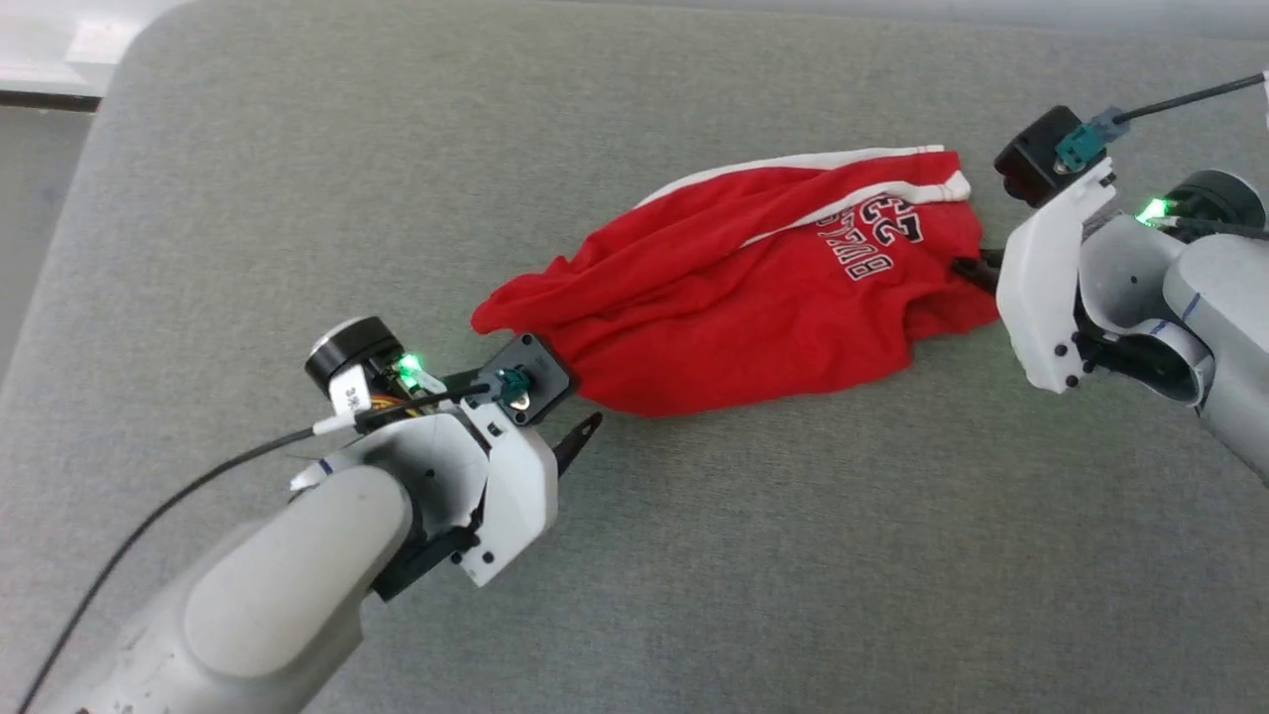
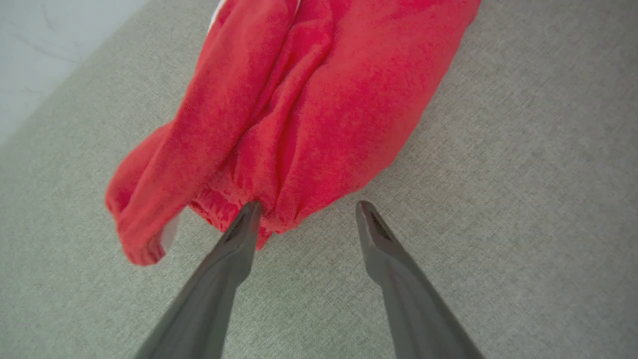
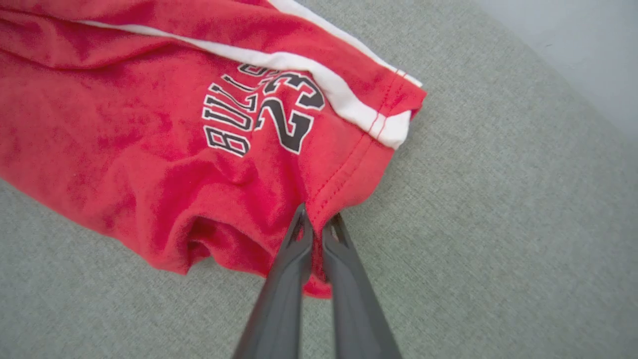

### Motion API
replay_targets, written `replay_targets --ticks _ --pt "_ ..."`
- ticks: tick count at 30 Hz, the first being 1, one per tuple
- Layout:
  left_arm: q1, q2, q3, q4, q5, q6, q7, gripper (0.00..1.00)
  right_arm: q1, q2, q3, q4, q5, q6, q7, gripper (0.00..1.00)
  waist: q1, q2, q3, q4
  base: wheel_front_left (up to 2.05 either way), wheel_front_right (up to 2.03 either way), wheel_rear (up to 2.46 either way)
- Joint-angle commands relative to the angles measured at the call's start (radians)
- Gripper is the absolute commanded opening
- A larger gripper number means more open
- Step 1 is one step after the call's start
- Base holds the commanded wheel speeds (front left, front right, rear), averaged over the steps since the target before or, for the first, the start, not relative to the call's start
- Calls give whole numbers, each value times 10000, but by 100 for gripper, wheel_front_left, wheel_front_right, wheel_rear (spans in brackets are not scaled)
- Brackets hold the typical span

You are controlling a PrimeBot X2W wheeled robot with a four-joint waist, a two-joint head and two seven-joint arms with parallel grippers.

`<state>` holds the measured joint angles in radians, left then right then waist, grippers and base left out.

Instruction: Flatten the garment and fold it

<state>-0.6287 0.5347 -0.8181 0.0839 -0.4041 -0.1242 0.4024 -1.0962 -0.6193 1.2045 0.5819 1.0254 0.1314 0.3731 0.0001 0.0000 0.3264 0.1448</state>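
Item one: we record a soft bright-red pair of sports shorts, the garment (image 1: 753, 288), white-striped and printed with dark lettering and "23". It lies bunched in a long creased roll on the grey woven-cloth tabletop (image 1: 694, 555). Item two: the right gripper (image 3: 319, 217), dark fingers pressed together, pinching the garment's stitched hem close by the print. We judge this hold to be an anchor, so that the cloth can be drawn taut from that end. Item three: the left gripper (image 2: 308, 208), fingers spread wide at the garment's opposite, gathered waistband end. One fingertip touches the elastic edge and the other stands over bare tabletop just beside the garment. We take it to be lined up for a matching pinch, not yet made. Condition: unflattened, folding not begun.
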Motion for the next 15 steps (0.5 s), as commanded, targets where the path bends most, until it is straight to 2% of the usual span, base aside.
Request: replay_targets --ticks 1,7,13,14,15 --pt "-364 175 -208 63 -229 -60 94 100 -204 74 66 -58 50 -7 -99 0 -1 0 232 -297 0 0 0" --pt "-1159 536 -1142 831 -331 -63 107 100 -618 235 325 -165 47 -7 -202 0 -1 0 568 -633 0 0 0" --pt "-1457 632 -2408 1617 -1143 -64 534 100 -729 250 523 -183 78 -7 -282 0 -1 0 666 -750 0 0 0" --pt "-1509 663 -2604 1647 -1358 -64 584 45 -739 243 545 -180 84 -7 -302 0 -1 0 664 -753 0 0 0" --pt "-1587 694 -2717 1673 -1480 -64 543 0 -745 232 562 -178 99 -7 -346 0 -1 0 658 -749 0 0 0"
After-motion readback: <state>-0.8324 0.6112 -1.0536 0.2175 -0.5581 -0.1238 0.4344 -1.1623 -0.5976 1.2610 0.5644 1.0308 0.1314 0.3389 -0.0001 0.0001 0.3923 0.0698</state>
